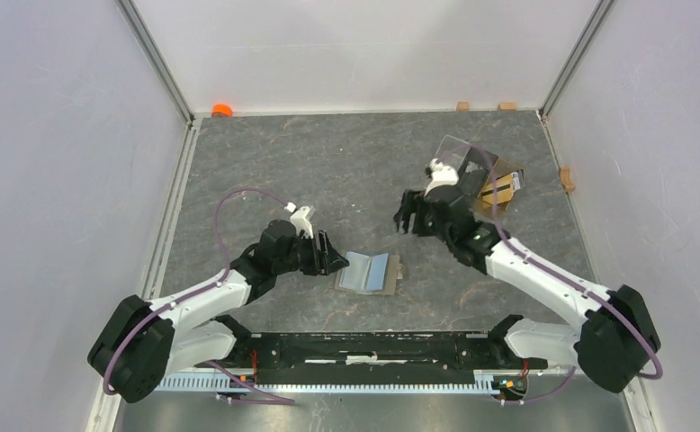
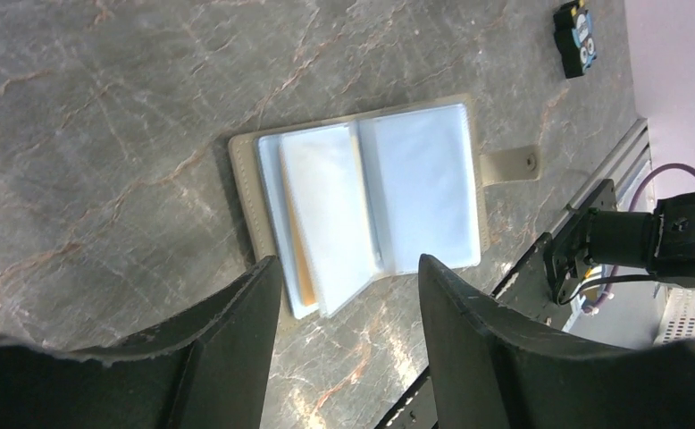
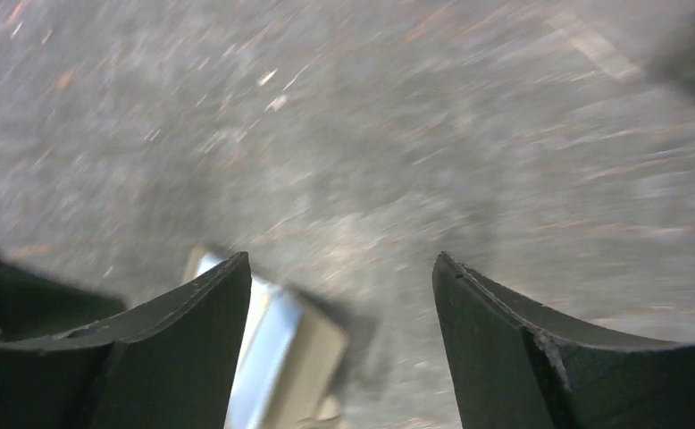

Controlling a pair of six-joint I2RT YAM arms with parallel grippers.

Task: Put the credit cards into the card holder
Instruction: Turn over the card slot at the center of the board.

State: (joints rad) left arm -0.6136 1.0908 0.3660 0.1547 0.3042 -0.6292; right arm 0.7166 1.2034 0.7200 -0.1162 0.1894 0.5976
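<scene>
Open card holder (image 2: 415,179) lies flat on the table (image 1: 328,162), pale sleeves up, tab (image 2: 511,164) sticking out one side. L gripper (image 2: 346,268) hovers just beside the holder on its left, jaws wide apart, nothing held. R gripper (image 3: 339,259) hangs over the table beyond & to the right of the holder, jaws wide too, empty; its view is blurred. The credit cards (image 1: 501,187) sit well beyond & right of the holder, by the clear box (image 1: 462,155).

Risks, my guess:
- Thin flat cards are hard to pinch. Fingers may skid off or grab 2 at once.
- The half-raised sleeve page (image 2: 326,214) could buckle or flop when a card edge pushes in.
- Holder isn't pinned, so it may slide.

Count: 1 holder, 1 clear box, 2 grippers. Cards by the box: at least 1, exact no. can't be told. 1 tan-orange edge (image 2: 301,259) shows inside a holder sleeve.
</scene>
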